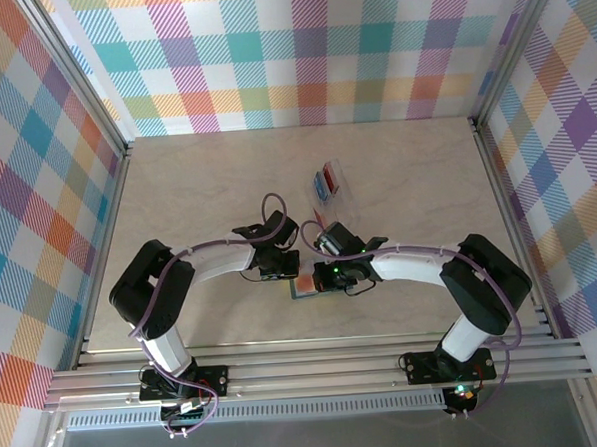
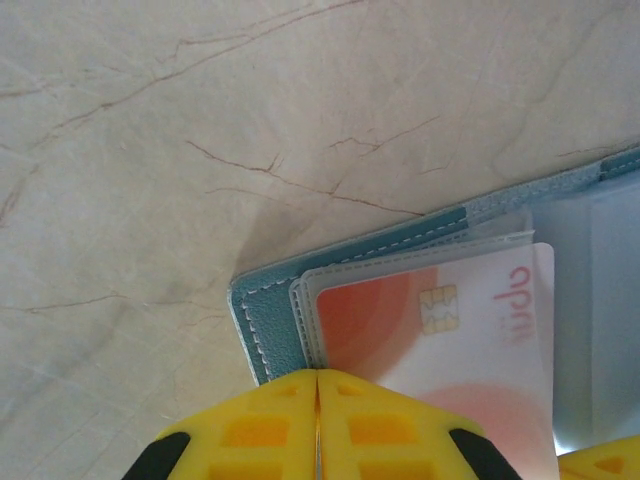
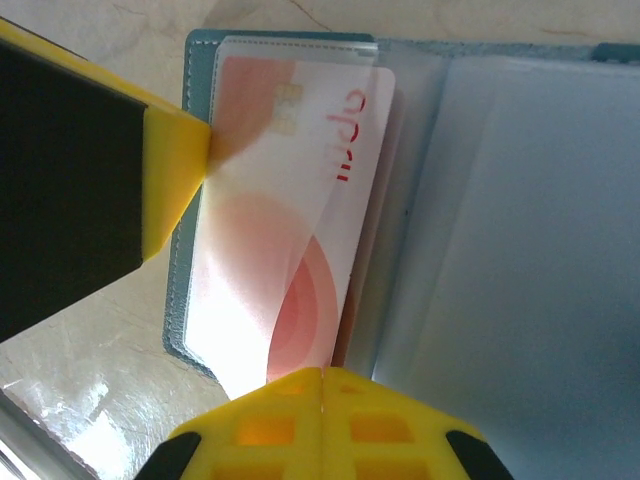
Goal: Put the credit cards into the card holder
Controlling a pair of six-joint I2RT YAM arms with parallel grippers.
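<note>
The teal card holder (image 1: 298, 293) (image 2: 262, 325) (image 3: 196, 60) lies open on the table between the two arms. A white credit card (image 2: 470, 330) (image 3: 290, 200) with orange-red circles and a chip sits partly inside its clear sleeve. My left gripper (image 2: 318, 378) (image 1: 281, 268) is shut, its tips resting at the holder's left edge. One of its fingers (image 3: 175, 170) touches that edge in the right wrist view. My right gripper (image 3: 322, 372) (image 1: 323, 274) is shut, its tips against the card's near end. More credit cards, red (image 1: 329, 172) and blue (image 1: 322, 188), lie farther back.
A clear plastic case (image 1: 339, 189) holds the red and blue cards just beyond the grippers. Plaid walls and metal rails (image 1: 316, 368) frame the beige table (image 1: 197, 189). The holder's right half (image 3: 520, 250) shows pale clear sleeves.
</note>
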